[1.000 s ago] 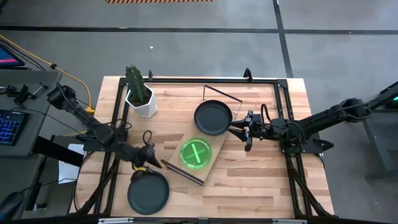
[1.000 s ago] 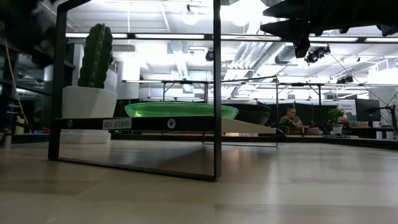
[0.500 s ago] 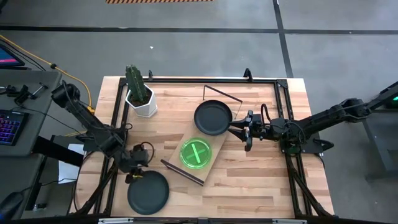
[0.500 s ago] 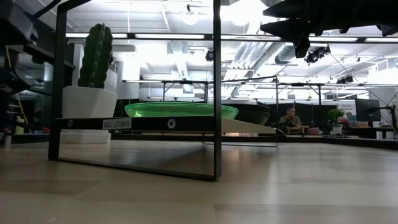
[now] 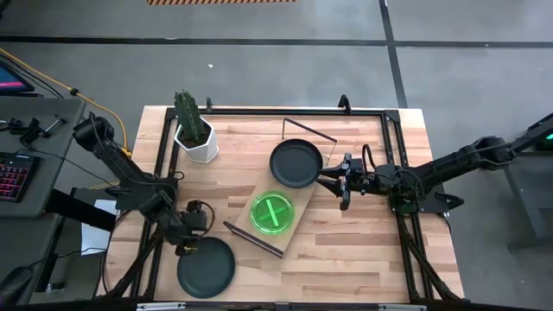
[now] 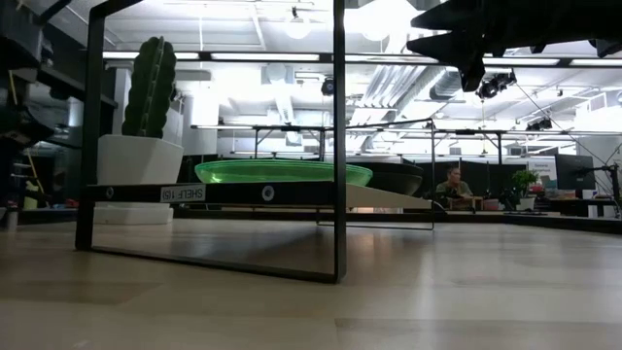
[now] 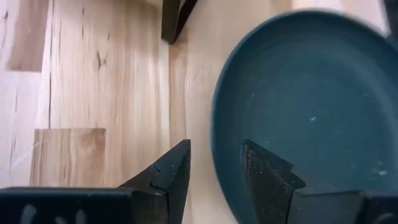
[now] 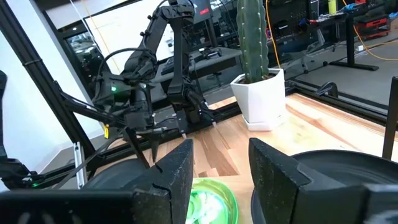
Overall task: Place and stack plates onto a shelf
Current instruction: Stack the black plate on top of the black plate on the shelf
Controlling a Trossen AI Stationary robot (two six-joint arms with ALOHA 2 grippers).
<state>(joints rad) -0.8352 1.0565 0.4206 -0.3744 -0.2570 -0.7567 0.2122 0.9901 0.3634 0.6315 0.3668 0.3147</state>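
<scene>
Left wrist view: our left gripper [image 7: 214,163] straddles the near rim of a black plate [image 7: 305,106] lying on the tabletop [image 7: 93,74], one finger outside the rim, one inside, jaws parted and not yet clenched. Beyond it the shelf [image 5: 285,226] carries a green plate [image 5: 271,212] and a second black plate [image 5: 295,163], beside which our right gripper [image 5: 333,181] waits, jaws apart around nothing. We judge the pick-up in hand; next we must pinch the rim firmly, lift and carry across.
</scene>
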